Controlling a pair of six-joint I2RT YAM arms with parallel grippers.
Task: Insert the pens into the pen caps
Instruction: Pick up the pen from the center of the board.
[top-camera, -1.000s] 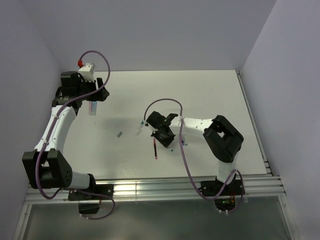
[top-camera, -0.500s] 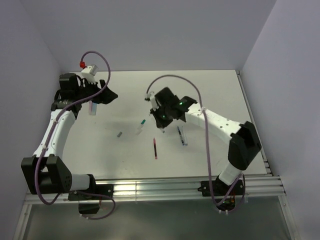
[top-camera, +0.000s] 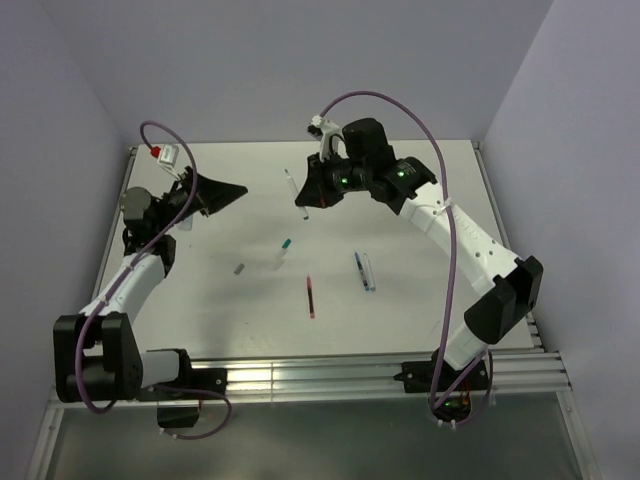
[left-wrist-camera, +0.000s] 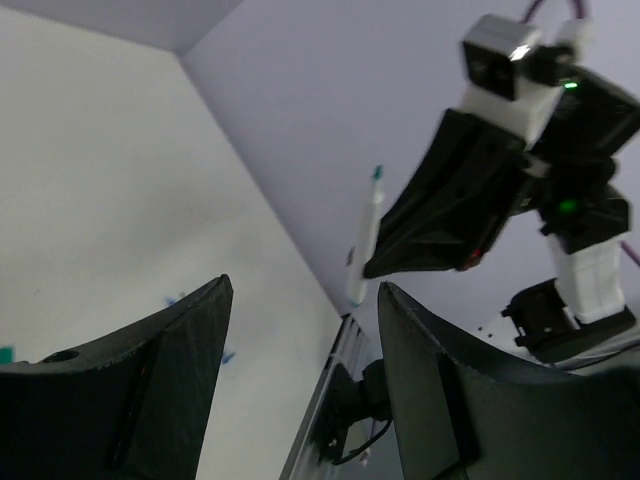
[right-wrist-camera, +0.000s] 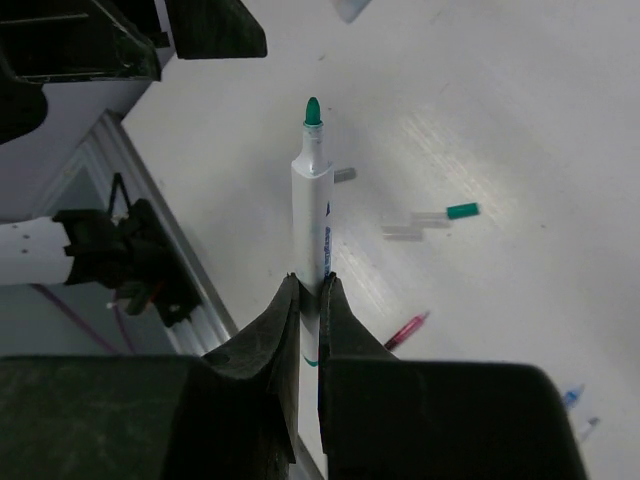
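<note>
Right pincer (right-wrist-camera: 311, 284): clamped on the green-tipped pen (right-wrist-camera: 312, 215), low on the barrel, tip pointing up-frame in the right wrist view. In the top view the pen hangs above the tabletop (top-camera: 220, 310), upper centre.

Left pincer (left-wrist-camera: 305, 290): jaws spread, nothing between them. It is raised at upper left of the top view, facing my other arm.

Progress, my reading: nothing capped yet.
- Red pen (top-camera: 311, 297) lies bare at centre.
- Dark blue pen (top-camera: 362, 270) is right of it, a pale stick alongside.
- Teal cap (top-camera: 287, 243) and grey cap (top-camera: 239, 268) lie loose left of centre, clear of every pen.
- Every pairing is yet to be made.

Unclear:
- Pale piece just beside the teal cap: cap or pen, cannot tell.
- No further caps made out.

Butt end of the held pen sticks out past my fingers.
</note>
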